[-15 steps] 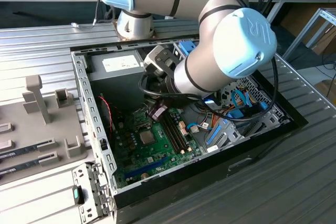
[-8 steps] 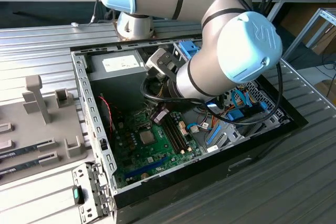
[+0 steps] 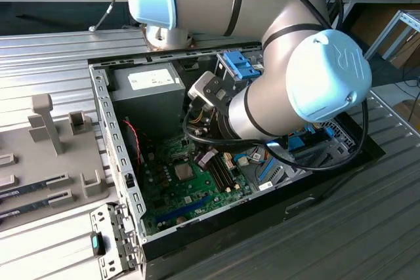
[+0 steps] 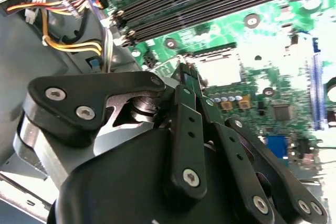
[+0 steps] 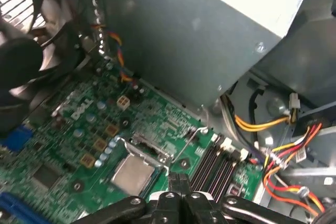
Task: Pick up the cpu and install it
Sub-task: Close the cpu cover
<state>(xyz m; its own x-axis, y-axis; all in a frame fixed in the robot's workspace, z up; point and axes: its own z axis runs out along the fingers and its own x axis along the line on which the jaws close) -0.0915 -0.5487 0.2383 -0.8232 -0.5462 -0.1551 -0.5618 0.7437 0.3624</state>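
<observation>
Your claw (image 5: 179,182) hangs just above the motherboard (image 5: 68,129) inside the open computer case (image 3: 118,155), its fingers pressed together and gripping nothing that you can see. The cpu (image 5: 132,174) already lies flat in its socket, just beside the fingertips and next to the memory slots (image 5: 215,166). A white logo is printed on the board.

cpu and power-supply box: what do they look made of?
The cpu: dull grey-silver metal lid, likely brushed, soft sheen, seated in the socket on the green board. The power-supply box: apparently matte grey sheet metal, with folded edges and a screw.
</observation>
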